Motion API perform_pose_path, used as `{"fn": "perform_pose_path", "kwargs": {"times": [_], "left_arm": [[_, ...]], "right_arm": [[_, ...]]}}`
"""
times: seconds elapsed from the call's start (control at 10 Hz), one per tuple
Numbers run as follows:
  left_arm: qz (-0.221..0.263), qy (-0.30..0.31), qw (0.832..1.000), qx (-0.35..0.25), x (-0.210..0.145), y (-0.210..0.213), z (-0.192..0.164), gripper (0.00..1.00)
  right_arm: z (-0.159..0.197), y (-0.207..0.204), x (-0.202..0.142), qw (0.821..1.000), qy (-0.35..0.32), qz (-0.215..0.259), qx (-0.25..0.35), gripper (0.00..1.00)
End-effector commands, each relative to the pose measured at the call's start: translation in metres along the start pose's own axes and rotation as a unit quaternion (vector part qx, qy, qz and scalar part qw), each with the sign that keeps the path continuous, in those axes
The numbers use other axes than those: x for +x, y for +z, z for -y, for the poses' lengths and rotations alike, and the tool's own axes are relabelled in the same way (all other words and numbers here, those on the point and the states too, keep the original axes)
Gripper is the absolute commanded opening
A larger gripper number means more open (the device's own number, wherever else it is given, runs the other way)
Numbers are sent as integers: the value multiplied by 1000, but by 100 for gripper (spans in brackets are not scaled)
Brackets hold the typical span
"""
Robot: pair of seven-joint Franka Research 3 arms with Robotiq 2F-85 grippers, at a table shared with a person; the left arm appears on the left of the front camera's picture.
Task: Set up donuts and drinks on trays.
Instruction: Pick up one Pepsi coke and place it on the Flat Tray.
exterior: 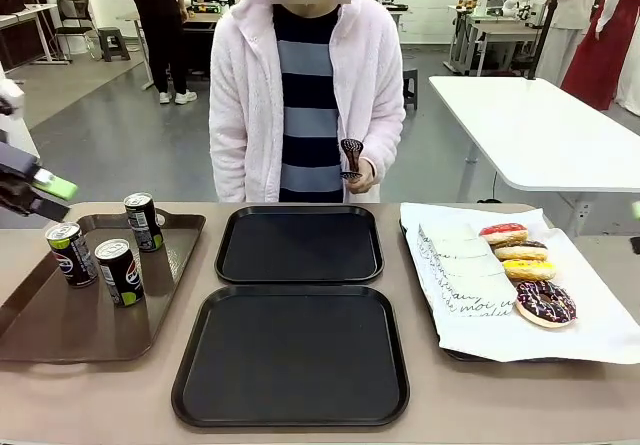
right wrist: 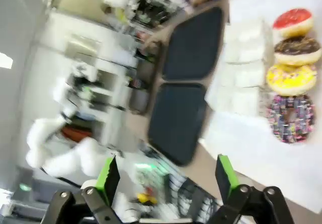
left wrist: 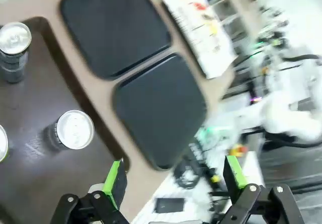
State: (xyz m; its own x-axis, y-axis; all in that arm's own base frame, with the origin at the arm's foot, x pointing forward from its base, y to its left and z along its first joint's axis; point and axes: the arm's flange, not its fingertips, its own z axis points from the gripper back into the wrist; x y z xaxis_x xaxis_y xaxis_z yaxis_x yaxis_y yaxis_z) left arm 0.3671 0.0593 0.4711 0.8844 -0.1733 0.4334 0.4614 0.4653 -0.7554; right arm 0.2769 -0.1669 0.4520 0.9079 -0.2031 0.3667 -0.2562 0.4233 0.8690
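Front view: the left gripper (exterior: 48,191) is seen just above 3 drinks (exterior: 120,270) on a brown tray (exterior: 60,333). 2 trays (exterior: 290,355) lie to its right, with 4 donuts (exterior: 530,270) beyond them.

Left wrist view: its jaws are spread and empty, and 1 of the drinks stands just ahead of 1 finger.

Right wrist view: the right gripper (right wrist: 166,176) is held apart with nothing clamped, and the donuts lie well ahead.

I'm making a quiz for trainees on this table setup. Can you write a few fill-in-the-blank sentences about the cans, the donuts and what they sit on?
The cans standing on the brown tray number ___.
The donuts lie in a row of ___.
The paper under them is ___ in colour.
The donut farthest from the robot has ___ icing.
Missing words: three; four; white; red.
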Motion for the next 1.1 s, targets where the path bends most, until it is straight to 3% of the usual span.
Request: {"fn": "perform_pose_path", "kwargs": {"times": [0.0,0.2,0.3,0.5,0.9,1.0], "left_arm": [[28,41,996,-68,-6,29,-45,100],[54,84,990,-99,-24,51,-80,100],[55,102,988,-107,-28,62,-98,100],[64,123,984,-107,-41,76,-113,100],[79,142,982,-94,-53,97,-120,100],[69,130,986,-84,-52,99,-117,100]], "right_arm": [[14,25,16,992,-73,60,85,100],[30,56,12,986,-116,88,80,100],[34,73,7,987,-130,79,60,100],[33,92,-3,991,-134,-16,-12,100],[43,121,-14,980,-184,-4,-82,100],[45,117,-10,980,-167,11,-109,100]]}}
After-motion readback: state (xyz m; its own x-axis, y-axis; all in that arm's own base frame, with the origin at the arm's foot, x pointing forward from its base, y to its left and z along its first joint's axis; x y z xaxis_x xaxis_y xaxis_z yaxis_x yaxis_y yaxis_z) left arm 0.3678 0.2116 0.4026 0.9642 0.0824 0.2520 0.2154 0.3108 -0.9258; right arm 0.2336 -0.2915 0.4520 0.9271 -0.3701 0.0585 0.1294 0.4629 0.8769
